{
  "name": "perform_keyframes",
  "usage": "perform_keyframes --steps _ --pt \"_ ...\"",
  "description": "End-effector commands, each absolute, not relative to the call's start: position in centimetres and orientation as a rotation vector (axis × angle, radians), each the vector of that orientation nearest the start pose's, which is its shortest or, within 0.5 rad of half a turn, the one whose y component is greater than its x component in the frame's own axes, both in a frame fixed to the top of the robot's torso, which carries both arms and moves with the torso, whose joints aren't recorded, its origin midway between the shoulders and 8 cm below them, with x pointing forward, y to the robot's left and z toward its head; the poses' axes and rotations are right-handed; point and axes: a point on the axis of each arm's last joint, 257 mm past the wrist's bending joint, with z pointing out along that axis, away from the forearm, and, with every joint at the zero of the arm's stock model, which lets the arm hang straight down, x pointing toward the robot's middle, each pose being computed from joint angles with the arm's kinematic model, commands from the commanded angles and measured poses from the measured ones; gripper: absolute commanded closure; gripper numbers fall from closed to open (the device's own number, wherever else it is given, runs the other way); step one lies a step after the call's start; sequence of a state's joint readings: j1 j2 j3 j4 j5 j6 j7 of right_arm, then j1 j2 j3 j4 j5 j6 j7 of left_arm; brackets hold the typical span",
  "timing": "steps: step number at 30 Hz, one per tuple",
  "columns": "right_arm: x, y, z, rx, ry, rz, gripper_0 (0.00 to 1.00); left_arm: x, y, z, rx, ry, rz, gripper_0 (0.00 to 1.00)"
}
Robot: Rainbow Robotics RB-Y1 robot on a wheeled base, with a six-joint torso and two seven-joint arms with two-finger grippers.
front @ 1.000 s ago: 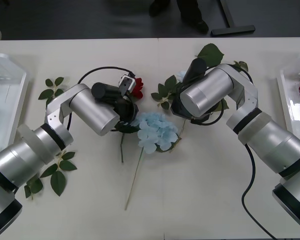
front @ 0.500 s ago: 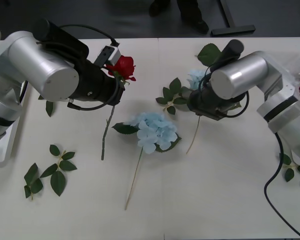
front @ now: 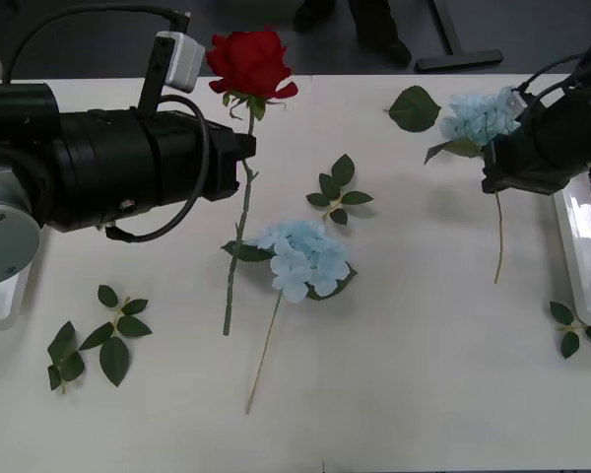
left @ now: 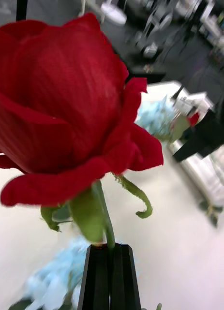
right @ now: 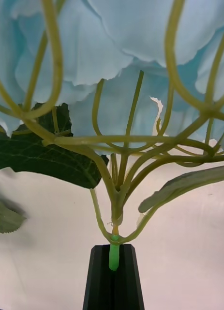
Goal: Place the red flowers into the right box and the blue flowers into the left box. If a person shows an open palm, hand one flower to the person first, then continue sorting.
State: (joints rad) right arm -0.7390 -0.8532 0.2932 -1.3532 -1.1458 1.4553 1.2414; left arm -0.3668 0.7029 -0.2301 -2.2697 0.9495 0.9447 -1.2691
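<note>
While clamped on a thin green stem, left gripper [left: 110, 271] black and slab-sided, velvety red rose [front: 249, 61] just above, right gripper [right: 112, 273] pinching ruffled pale-blue hydrangea [front: 481, 116] stalk, bloom directly above fingers.

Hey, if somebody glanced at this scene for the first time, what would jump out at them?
The red rose, lifted high just left of the table's middle, pinched at its stem by the left gripper. On the right, the right gripper holds a blue flower up, while another blue flower lies mid-table.

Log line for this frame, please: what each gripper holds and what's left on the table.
left gripper: shut on red rose, lifted | right gripper: shut on light-blue hydrangea, lifted | white table: second light-blue hydrangea lying mid-table
</note>
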Motion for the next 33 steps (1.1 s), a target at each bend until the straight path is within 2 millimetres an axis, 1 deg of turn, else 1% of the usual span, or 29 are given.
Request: perform_keyframes --steps 1,4,5,6,7,9,10,12,14,17,19,20,21,23,25,26,30,33 --pt "51.7 -29.1 -21.9 0.000 2.739 0.396 1.00 42.9 0.1 -1.0 0.553 1.661 -0.858 1.00" --pt "51.3 -28.3 -25.3 -0.018 2.740 0.382 1.00 43.4 -1.8 0.4 0.511 1.549 -0.899 1.00" --pt "51.4 -28.1 -25.8 -0.022 2.734 0.381 1.00 43.5 -2.2 0.8 0.501 1.522 -0.910 1.00" --pt "51.3 -27.7 -27.1 -0.025 2.728 0.378 1.00 43.7 -3.2 1.2 0.479 1.470 -0.937 1.00" --pt "51.3 -27.7 -27.6 -0.024 2.728 0.373 1.00 43.7 -3.6 1.3 0.471 1.449 -0.949 1.00" --pt "51.2 -27.6 -28.9 -0.016 2.730 0.367 1.00 44.0 -5.1 1.5 0.439 1.378 -0.988 1.00" --pt "51.1 -27.6 -29.1 -0.014 2.733 0.366 1.00 44.2 -5.3 1.4 0.432 1.365 -0.989 1.00" --pt "50.9 -27.9 -29.9 -0.003 2.743 0.361 1.00 44.6 -6.5 1.5 0.408 1.305 -1.011 1.00" --pt "50.6 -28.1 -30.4 -0.002 2.755 0.355 1.00 44.9 -7.3 1.6 0.385 1.270 -1.032 1.00" --pt "50.3 -28.4 -30.7 -0.006 2.764 0.349 1.00 45.3 -8.4 1.7 0.348 1.219 -1.066 1.00" --pt "50.1 -28.4 -30.7 -0.007 2.770 0.347 0.70 45.4 -8.7 1.8 0.331 1.199 -1.081 1.00" --pt "50.1 -28.7 -30.7 -0.011 2.772 0.340 0.41 45.4 -9.1 1.9 0.317 1.184 -1.096 1.00" --pt "50.1 -28.7 -30.6 -0.010 2.772 0.338 0.34 45.4 -9.2 1.9 0.310 1.179 -1.100 1.00" --pt "50.1 -29.3 -30.4 -0.024 2.769 0.321 0.11 45.5 -9.5 2.2 0.299 1.165 -1.108 1.00" --pt "50.0 -29.6 -30.0 -0.048 2.768 0.307 0.01 45.4 -9.7 2.4 0.299 1.161 -1.111 1.00" --pt "50.0 -29.7 -29.8 -0.062 2.766 0.301 0.00 45.4 -9.7 2.4 0.298 1.162 -1.112 1.00" --pt "49.7 -30.2 -27.9 -0.114 2.754 0.307 0.00 45.5 -9.7 2.3 0.300 1.162 -1.108 1.00" --pt "48.9 -30.2 -25.7 -0.184 2.745 0.372 0.00 45.5 -9.6 2.2 0.302 1.164 -1.104 1.00"
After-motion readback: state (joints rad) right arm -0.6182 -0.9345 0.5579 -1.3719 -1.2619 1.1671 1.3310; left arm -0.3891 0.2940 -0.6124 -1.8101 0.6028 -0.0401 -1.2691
